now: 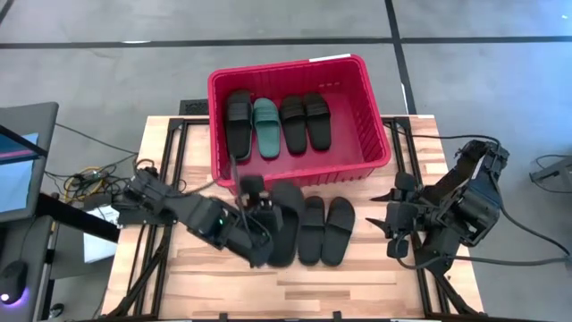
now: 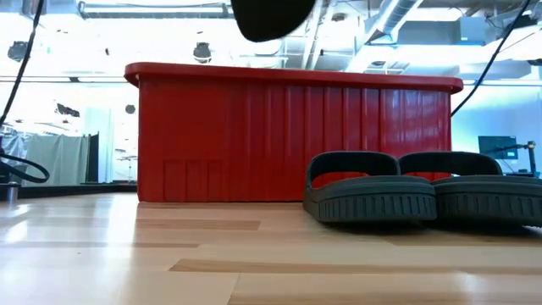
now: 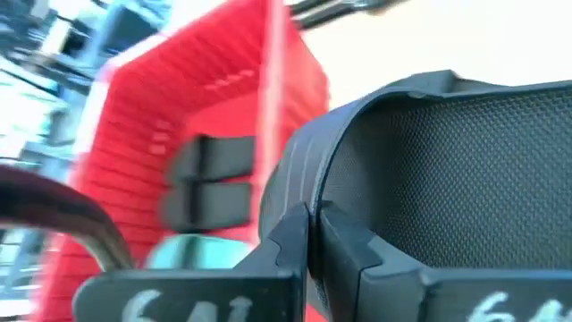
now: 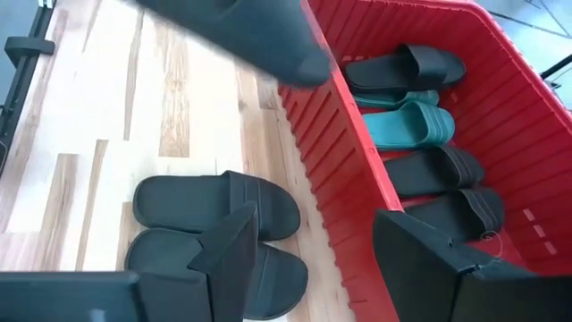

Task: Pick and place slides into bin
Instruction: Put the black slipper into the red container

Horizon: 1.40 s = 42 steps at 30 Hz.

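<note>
My left gripper (image 1: 260, 217) has its jaws clamped on a black slide (image 1: 284, 222), lifted off the surface just in front of the red bin (image 1: 362, 152). Inside the bin, ahead of those jaws, lie three black slides (image 1: 238, 121) and two green slides (image 1: 265, 127). Two more black slides (image 1: 325, 230) rest side by side between my grippers. My right gripper (image 1: 399, 217) hangs off to the side, jaws apart.
</note>
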### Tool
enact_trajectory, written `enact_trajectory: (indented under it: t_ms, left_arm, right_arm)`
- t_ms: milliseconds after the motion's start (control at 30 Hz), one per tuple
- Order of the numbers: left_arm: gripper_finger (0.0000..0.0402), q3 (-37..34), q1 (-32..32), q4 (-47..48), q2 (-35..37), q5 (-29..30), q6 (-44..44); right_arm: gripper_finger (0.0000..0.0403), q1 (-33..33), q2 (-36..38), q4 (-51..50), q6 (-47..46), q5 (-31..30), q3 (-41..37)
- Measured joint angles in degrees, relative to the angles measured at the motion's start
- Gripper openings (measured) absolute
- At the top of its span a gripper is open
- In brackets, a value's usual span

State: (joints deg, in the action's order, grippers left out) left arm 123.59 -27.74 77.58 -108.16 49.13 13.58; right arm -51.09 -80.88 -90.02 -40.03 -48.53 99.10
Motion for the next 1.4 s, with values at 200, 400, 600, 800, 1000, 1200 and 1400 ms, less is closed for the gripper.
enact_trajectory:
  t_ms: [200, 400, 600, 800, 1000, 1200, 1400]
  left_arm:
    - [0.0001, 6.96, 7.43, 9.16, 0.07, 3.65, -7.83]
    - [0.0000, 7.95, 19.75, 12.48, 0.07, -0.86, -17.50]
    - [0.0000, 7.91, 33.40, 5.44, 0.07, -11.10, -30.20]
    - [0.0000, 7.28, 45.85, -3.81, 0.07, -22.19, -42.88]
    - [0.0000, 3.54, 55.54, -9.69, 0.00, -32.39, -49.15]
    - [0.0000, -2.35, 61.22, -15.55, 0.01, -37.51, -52.50]
    - [0.0000, -9.30, 62.95, -22.04, 0.02, -39.04, -55.94]
  right_arm:
    - [0.0207, 0.13, 0.00, 0.00, -0.02, -0.85, 0.01]
    - [0.0207, 1.51, 0.02, 0.00, 0.00, -2.56, 0.03]
    - [0.0207, 4.73, 0.01, 0.01, 0.02, -2.60, 0.03]
    - [0.0207, 8.48, 0.01, 0.02, 0.02, -2.60, 0.03]
    - [0.0207, 11.47, 0.00, 0.01, 0.00, -2.58, 0.03]
    - [0.0207, 14.86, 0.00, 0.01, 0.00, -2.56, 0.03]
    - [0.0207, 17.59, 0.02, 0.00, -0.02, -2.47, 0.03]
